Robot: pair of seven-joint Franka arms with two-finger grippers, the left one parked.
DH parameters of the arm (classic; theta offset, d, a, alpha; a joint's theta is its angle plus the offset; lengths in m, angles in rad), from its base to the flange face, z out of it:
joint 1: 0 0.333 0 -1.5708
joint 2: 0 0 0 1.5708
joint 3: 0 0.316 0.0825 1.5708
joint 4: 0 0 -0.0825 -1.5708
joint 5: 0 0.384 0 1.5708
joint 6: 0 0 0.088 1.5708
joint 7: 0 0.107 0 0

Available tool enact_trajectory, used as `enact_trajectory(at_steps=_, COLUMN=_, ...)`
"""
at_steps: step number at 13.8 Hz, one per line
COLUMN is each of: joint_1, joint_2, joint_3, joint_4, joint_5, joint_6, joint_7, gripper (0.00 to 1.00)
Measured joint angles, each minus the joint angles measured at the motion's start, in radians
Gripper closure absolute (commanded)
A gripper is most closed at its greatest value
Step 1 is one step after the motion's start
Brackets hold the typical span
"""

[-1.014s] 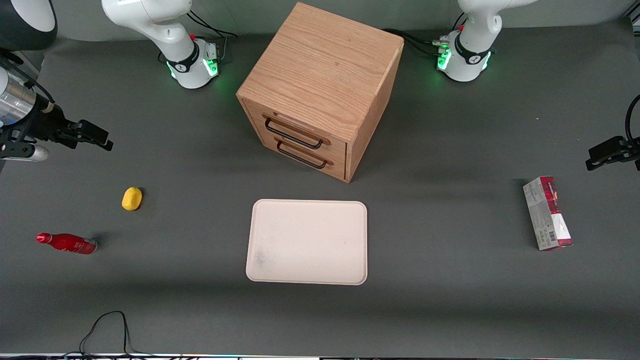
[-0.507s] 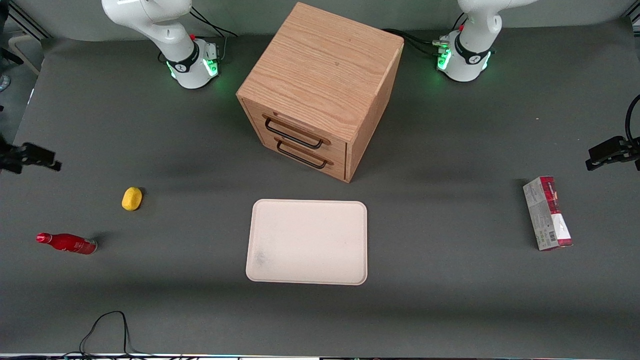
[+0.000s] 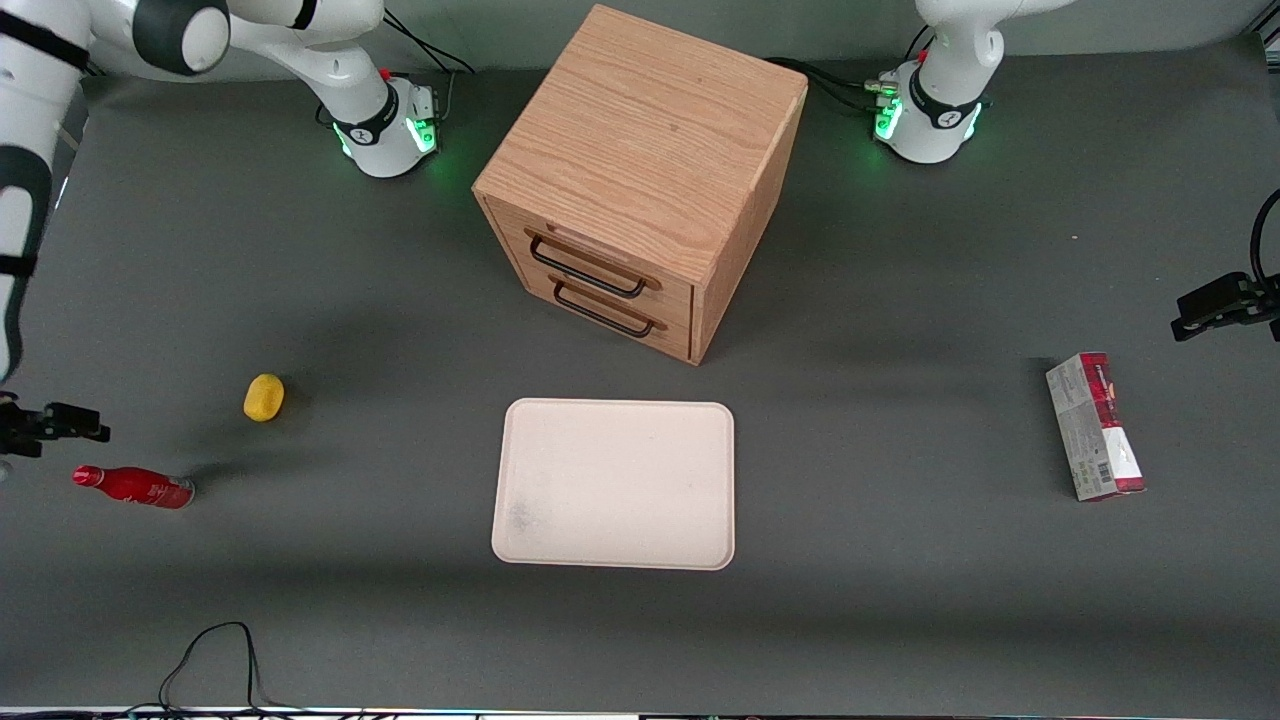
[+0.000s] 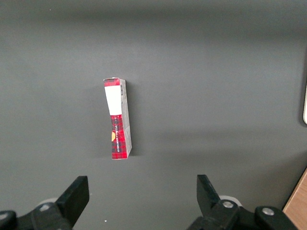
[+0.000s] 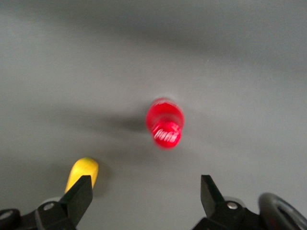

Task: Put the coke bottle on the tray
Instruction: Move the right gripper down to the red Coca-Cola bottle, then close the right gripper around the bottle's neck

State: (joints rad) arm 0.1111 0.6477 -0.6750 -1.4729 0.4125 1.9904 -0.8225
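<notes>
Since the earlier frame my gripper (image 3: 60, 428) had dropped toward the bottle (image 3: 133, 487) at the front view's lower left, fingers wide and empty, so the grab and the carry to the tray (image 3: 615, 484) both remained.

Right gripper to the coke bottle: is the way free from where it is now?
Probably yes. The gripper hangs open above the coke bottle, which stands alone on the mat; the yellow lump sits apart, and nothing stands between.
</notes>
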Motion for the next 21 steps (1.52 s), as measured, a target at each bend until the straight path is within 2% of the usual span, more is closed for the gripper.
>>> enact_trajectory(at_steps=4, joint_1=-0.002, joint_2=0.097, joint_3=-0.001, joint_4=0.017, joint_5=0.097, joint_6=0.096, joint_7=-0.076, gripper=0.0)
enact_trajectory(at_steps=5, joint_1=-0.003, joint_2=0.108, joint_3=-0.002, joint_4=0.021, joint_5=0.101, joint_6=0.103, joint_7=-0.079, gripper=0.05)
enact_trajectory(at_steps=6, joint_1=-0.003, joint_2=0.114, joint_3=-0.002, joint_4=0.024, joint_5=0.101, joint_6=0.109, joint_7=-0.081, gripper=0.15)
enact_trajectory(at_steps=8, joint_1=-0.003, joint_2=0.116, joint_3=-0.004, joint_4=0.029, joint_5=0.101, joint_6=0.11, joint_7=-0.084, gripper=0.45)
enact_trajectory(at_steps=10, joint_1=-0.003, joint_2=0.116, joint_3=-0.004, joint_4=0.034, joint_5=0.101, joint_6=0.11, joint_7=-0.086, gripper=0.7)
enact_trajectory(at_steps=12, joint_1=-0.003, joint_2=0.117, joint_3=-0.004, joint_4=0.035, joint_5=0.101, joint_6=0.11, joint_7=-0.087, gripper=0.87)
enact_trajectory(at_steps=17, joint_1=0.001, joint_2=0.117, joint_3=-0.003, joint_4=0.088, joint_5=0.092, joint_6=0.064, joint_7=-0.083, gripper=0.9)
enact_trajectory(at_steps=21, joint_1=0.022, joint_2=0.104, joint_3=-0.001, joint_4=0.288, joint_5=-0.009, joint_6=-0.215, joint_7=0.075, gripper=0.9)
